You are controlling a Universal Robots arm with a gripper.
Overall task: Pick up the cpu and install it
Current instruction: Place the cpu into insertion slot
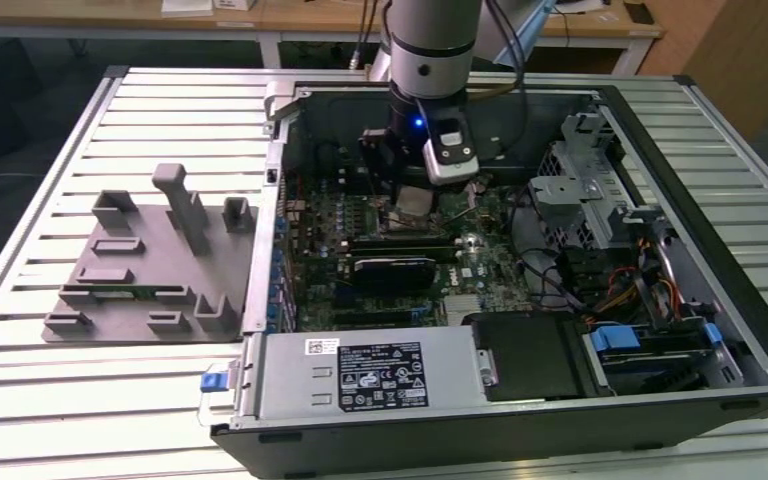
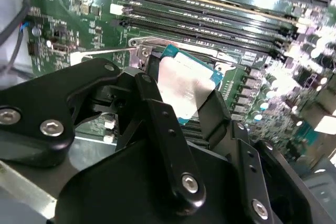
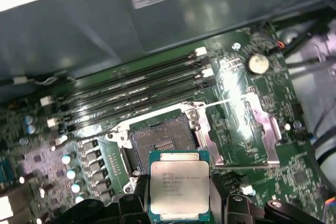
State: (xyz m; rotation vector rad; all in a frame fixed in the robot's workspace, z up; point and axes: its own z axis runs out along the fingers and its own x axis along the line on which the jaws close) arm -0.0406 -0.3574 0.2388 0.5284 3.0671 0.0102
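1. So the cpu [image 3: 179, 184] isn't off to any side of the gripper [image 2: 184, 100]. It's right in it, metal lid up, lying flat and level with the motherboard [image 3: 231, 80].
2. What matters is the socket [image 3: 160, 140]. It sits below the fingertips and a bit ahead of the chip's front edge, so the two don't look lined up yet.
3. The load plate [image 3: 269, 129] is flipped open off to one side of the socket, so the contact bed is bare.
4. The chip isn't square to the socket yet, and its edges look clearly twisted from the socket frame.
5. Only one arm here, so no question of which one is nearer.
6. Both fingers [image 2: 157, 111] are pinched onto opposite edges of the chip, with nothing else in the grip.
7. I can't tell how much height is left above the socket; the exterior view just shows the chip down inside the case.
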